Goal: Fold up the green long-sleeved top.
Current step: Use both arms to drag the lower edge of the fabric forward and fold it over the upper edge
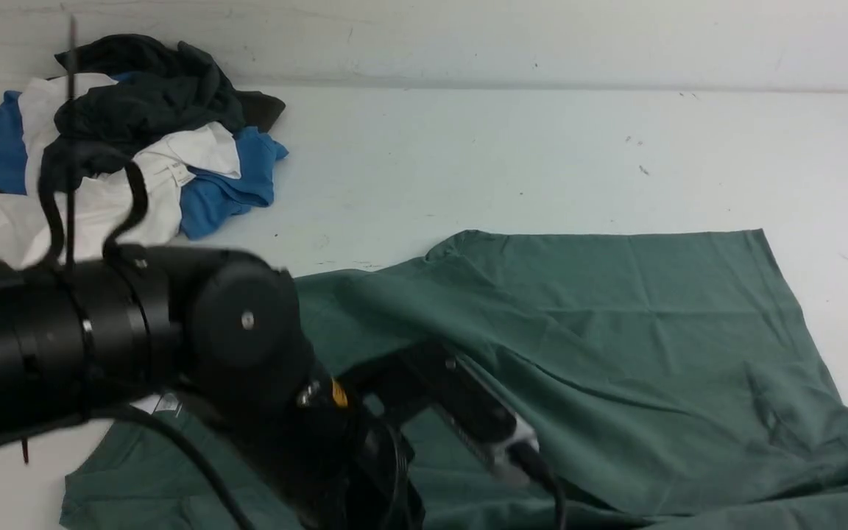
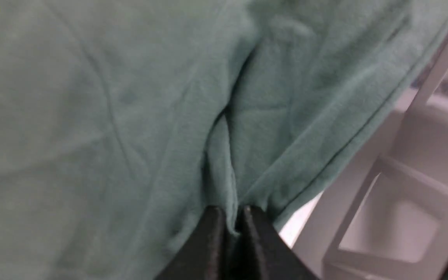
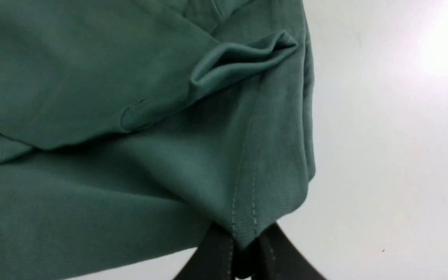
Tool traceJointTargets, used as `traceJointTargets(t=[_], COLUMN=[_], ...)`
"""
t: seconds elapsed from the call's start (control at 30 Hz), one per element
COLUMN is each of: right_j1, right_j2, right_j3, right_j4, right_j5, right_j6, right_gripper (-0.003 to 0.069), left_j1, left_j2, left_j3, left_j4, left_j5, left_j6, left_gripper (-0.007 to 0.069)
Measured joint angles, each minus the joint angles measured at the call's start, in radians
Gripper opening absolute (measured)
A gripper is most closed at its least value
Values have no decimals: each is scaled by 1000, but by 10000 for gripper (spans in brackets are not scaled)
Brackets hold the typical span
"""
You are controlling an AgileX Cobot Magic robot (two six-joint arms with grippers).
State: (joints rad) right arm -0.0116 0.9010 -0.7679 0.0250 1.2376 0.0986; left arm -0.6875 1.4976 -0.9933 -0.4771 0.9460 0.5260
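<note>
Item: white table, plain and lightly scuffed, filling the front view up to a pale back wall. Item: the green long-sleeved top, muted sage cotton, lying mostly flat across the near centre and right of the table, one straight edge toward the far side, creased in broad panels, rumpled at the near right and raised in a ridge near the middle. Item: left arm, black, bulky and cabled, reaching across the near left and over the top's left part. Item: pile of garments, blue, white and dark grey, heaped at the far left of the table, well apart from the top. Item: white frame of bars, seen in the left wrist view beyond the cloth's edge, blurred. Item: left gripper, black fingers pressed together on a raised pleat of the green cloth close to its edge, the fabric gathered and puckered between them. Item: right gripper, black fingers closed upon a corner of the top's hem, which bears a double row of stitching; the cloth hangs in folds from this pinch above the table. Item: small white label on the green cloth beneath the left arm, print unreadable.
</note>
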Motion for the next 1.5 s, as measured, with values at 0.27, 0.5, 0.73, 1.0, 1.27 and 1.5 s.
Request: traceJointTargets(t=[0.27,0.5,0.73,1.0,1.27,1.5], right_j1=[0,0,0,0,0,0], right_j2=[184,441,695,1023,1270,1353], right_j3=[-122,-345,-580,-886,-1055,-1069], right_j4=[-12,-14,-17,-25,-66,-80], right_j5=[-19,-61,-86,-169,-260,-363], right_j6=[0,0,0,2,2,2], right_gripper=[26,26,26,26,25,25], left_j1=[142,254,339,384,420,420], left_j2=[49,209,380,639,847,927], left_j3=[-242,-411,-598,-869,-1068,-1122], left_j4=[-43,-53,-85,-110,-130,-144], left_j5=[98,121,125,126,103,83], left_j6=[1,1,1,-2,-7,-7], left_gripper=[27,27,27,27,27,27])
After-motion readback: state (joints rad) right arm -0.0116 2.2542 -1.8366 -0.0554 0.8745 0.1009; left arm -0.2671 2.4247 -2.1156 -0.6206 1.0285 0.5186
